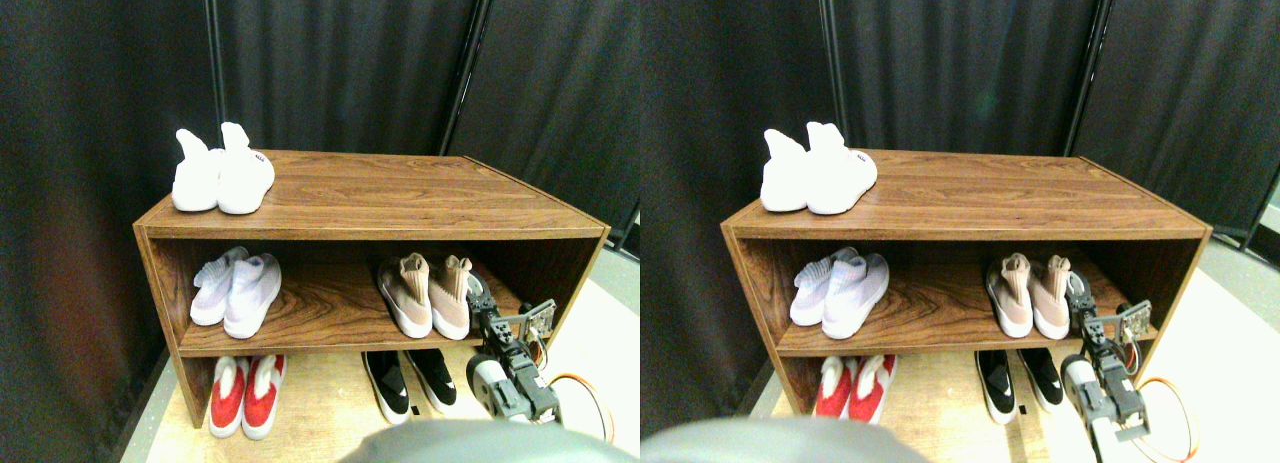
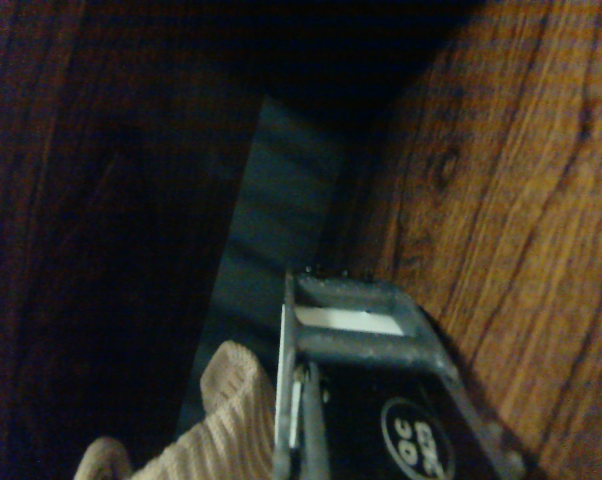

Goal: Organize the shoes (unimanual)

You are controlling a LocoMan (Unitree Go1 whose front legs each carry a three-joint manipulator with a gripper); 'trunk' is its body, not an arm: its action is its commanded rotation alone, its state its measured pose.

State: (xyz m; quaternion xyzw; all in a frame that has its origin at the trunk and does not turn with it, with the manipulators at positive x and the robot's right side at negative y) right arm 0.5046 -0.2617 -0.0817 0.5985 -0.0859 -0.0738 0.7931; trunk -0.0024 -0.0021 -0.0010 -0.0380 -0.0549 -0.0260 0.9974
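The tan shoes [image 1: 428,295] stand side by side on the right of the middle shelf [image 1: 320,308] of a wooden rack [image 1: 370,198], heels forward. The right gripper [image 1: 481,295] sits just beside the right-hand shoe's ribbed collar [image 2: 216,420]; whether its jaws are clenched or released cannot be told. The black shoes [image 1: 410,381] lie on the floor level below, next to a red pair [image 1: 245,393].
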